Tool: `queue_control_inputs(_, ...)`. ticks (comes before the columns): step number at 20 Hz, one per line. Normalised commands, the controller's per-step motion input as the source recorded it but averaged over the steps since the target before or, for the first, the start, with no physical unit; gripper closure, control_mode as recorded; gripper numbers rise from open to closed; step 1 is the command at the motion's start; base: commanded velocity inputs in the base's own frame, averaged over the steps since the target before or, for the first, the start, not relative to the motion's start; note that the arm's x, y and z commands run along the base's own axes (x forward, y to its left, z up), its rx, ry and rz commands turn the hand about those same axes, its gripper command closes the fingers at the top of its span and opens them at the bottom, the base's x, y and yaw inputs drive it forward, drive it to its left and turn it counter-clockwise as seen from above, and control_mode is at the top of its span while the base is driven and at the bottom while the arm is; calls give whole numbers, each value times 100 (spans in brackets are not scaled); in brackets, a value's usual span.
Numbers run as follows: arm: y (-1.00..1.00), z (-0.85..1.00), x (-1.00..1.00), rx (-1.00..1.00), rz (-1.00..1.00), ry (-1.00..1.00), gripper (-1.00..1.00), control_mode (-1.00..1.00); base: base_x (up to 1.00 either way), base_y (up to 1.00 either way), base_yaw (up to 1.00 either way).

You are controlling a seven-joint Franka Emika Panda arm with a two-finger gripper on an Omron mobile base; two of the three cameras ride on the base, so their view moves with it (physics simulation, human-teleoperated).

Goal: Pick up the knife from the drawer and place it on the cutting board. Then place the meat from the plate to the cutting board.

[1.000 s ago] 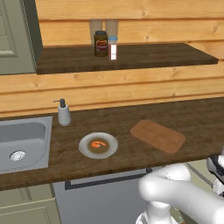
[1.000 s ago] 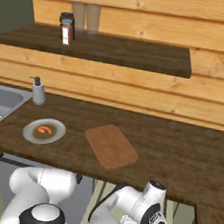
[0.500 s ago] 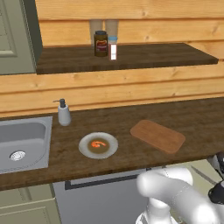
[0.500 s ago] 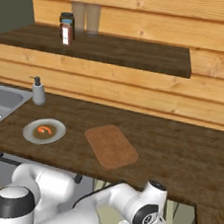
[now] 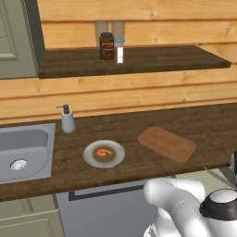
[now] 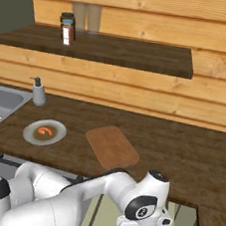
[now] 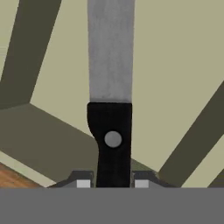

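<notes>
Gripper (image 7: 113, 183) sits above the drawer, fingers closed on the knife (image 7: 111, 87) by its dark handle. Judged light, rigid, slim; handle is the proper grip.

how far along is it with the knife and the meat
Early. In the hand view the gripper has its fingertips on either side of the knife handle, above the drawer. The cutting board holds nothing yet. The meat lies on the plate. Both placements are left.
</notes>
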Motion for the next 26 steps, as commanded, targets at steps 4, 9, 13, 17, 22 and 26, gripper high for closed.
queue_control_inputs(4,0,100,1,1,0,-9,100,-100,0,0,0)
queue_control_inputs(9,0,100,7,2,0,-6,100,-100,0,0,0)
queue_control_inputs(13,0,81,62,1,0,-2,100,-100,0,0,0)
queue_control_inputs(17,0,67,100,0,0,0,100,-100,0,0,0)
queue_control_inputs(22,4,54,94,4,0,-1,100,-100,0,0,0)
queue_control_inputs(26,11,11,86,5,0,-1,100,-100,0,0,0)
